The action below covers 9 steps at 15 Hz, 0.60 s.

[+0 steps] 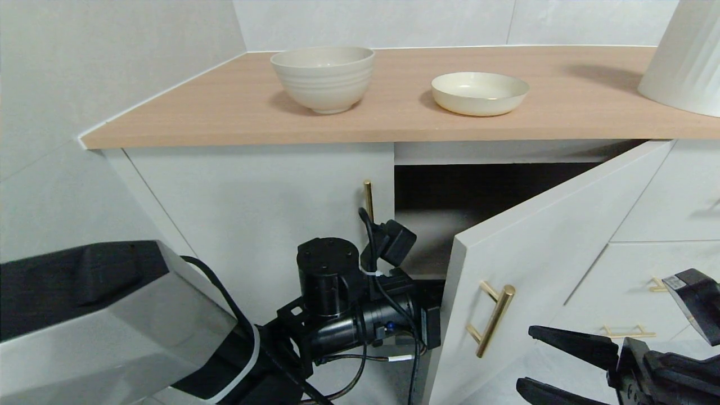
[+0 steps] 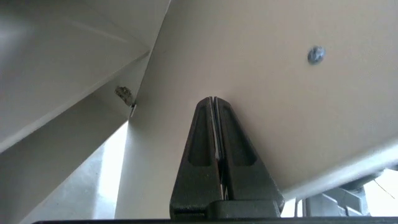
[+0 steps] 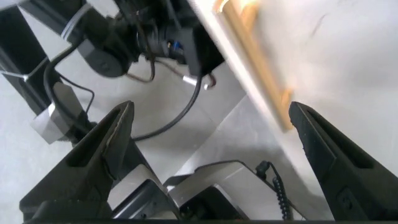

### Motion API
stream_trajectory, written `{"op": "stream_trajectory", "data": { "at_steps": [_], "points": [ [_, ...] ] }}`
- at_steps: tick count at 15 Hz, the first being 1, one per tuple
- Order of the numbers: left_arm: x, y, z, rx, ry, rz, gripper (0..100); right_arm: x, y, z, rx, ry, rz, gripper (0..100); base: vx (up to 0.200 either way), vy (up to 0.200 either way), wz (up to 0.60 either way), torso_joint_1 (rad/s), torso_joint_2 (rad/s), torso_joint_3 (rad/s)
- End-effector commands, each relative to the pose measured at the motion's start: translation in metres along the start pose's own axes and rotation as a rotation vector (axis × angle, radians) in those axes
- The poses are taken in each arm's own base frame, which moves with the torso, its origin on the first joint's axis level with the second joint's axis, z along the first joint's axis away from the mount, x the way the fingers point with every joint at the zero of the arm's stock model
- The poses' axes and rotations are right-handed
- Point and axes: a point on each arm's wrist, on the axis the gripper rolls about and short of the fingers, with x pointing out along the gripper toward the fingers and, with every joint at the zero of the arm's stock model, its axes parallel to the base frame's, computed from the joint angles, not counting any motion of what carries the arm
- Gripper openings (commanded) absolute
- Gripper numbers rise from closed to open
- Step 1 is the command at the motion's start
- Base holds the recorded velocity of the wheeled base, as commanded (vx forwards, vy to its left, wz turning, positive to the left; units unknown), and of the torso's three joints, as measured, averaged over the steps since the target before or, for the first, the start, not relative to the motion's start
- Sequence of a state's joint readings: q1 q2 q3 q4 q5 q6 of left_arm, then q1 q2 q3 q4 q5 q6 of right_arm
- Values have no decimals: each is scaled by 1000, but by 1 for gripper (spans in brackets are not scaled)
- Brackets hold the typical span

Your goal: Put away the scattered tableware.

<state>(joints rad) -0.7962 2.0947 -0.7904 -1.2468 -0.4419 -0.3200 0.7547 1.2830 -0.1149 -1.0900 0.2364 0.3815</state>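
Observation:
A deep cream bowl (image 1: 323,79) and a shallow cream dish (image 1: 479,93) stand apart on the wooden counter (image 1: 225,112). Below them the right cabinet door (image 1: 540,247) is swung open, showing a dark compartment (image 1: 478,191). My left arm's wrist (image 1: 360,315) sits low at the door's free edge. My left gripper (image 2: 213,102) is shut with nothing in it, its tips against the door's inner face (image 2: 280,93). My right gripper (image 1: 526,359) is open, low in front of the door, just right of the gold handle (image 1: 492,319). In the right wrist view, the right gripper (image 3: 211,109) flanks the handle (image 3: 255,56).
A tall white ribbed vessel (image 1: 683,62) stands at the counter's right end. The left cabinet door (image 1: 259,214) is closed, with a gold handle (image 1: 368,199). Drawers with gold pulls (image 1: 655,284) lie to the right. Walls enclose the counter at left and behind.

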Motion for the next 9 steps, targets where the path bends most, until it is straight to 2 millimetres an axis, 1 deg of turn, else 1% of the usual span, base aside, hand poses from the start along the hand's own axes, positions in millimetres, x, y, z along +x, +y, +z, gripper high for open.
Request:
{"op": "stream_trajectory", "data": {
  "at_steps": [1, 2, 6, 9],
  "points": [
    [5, 2, -2, -2, 3, -4, 0, -2, 0, -3, 1, 8, -2, 100, -200, 0, 0, 17, 12, 2],
    [7, 4, -3, -2, 3, -4, 0, -2, 0, -3, 1, 8, -2, 100, -200, 0, 0, 2, 2, 7],
    [30, 16, -5, -11, 18, 5, 0, -5, 0, -3, -1, 0, -2, 100, 0, 0, 0, 0, 0, 0],
    [34, 18, 0, -27, 17, 9, 0, -7, 0, -4, -1, 0, -2, 100, 0, 0, 0, 0, 0, 0]
  ]
}}
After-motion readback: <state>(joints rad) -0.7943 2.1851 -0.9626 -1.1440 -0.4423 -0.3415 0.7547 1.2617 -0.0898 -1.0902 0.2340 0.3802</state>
